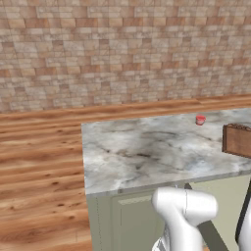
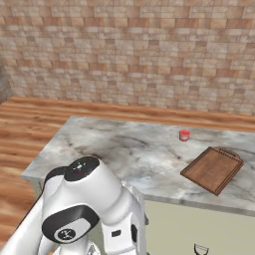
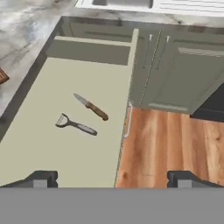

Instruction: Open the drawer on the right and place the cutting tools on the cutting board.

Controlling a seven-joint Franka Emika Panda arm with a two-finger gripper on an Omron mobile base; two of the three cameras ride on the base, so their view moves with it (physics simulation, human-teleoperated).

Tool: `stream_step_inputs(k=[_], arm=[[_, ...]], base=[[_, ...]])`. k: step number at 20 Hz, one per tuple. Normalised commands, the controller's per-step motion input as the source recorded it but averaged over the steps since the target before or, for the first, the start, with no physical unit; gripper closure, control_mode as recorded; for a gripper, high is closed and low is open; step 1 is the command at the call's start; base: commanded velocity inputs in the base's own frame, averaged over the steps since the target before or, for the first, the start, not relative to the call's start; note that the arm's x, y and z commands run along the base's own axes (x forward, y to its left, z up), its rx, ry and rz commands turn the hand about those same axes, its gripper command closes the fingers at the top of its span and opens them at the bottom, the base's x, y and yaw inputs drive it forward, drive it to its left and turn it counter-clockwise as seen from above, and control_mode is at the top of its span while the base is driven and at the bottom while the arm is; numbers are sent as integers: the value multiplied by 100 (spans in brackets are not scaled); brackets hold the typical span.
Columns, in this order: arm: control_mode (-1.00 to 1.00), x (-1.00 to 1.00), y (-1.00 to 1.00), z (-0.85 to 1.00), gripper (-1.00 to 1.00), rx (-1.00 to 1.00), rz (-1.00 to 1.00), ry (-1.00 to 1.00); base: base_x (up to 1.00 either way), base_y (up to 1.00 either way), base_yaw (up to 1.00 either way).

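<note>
Marble-patterned grey counter point(image 2: 124, 149) carries the cutting board point(image 2: 212, 169), a reddish-brown wooden slab with darker edges, lying flat near the counter's front right edge, with a small red cup point(image 2: 184, 135) well apart behind it. Below, the drawer point(image 3: 65, 148) stands pulled out, its smooth beige floor holding a wooden-handled knife point(image 3: 91, 106) and a peeler point(image 3: 75, 125), near each other but apart, with bare floor all round. The gripper point(image 3: 113, 180) hangs above the drawer's handle edge, fingers spread wide, holding nothing.

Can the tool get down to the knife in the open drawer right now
Probably yes. The drawer is pulled open, the knife lies bare beside the peeler, and the tool hangs above with its fingers spread and nothing between.
</note>
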Motion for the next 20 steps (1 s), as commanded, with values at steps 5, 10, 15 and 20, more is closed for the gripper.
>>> stream_step_inputs(k=[5,10,15,20], arm=[[-100,33,-15,0,-100,0,38,18],[-100,41,-42,-6,-100,0,49,18],[-100,47,-23,-10,-100,6,36,17],[-100,0,0,-8,-100,-1,0,1]], base=[[0,0,0],[0,0,0],[0,0,0],[0,0,0]])
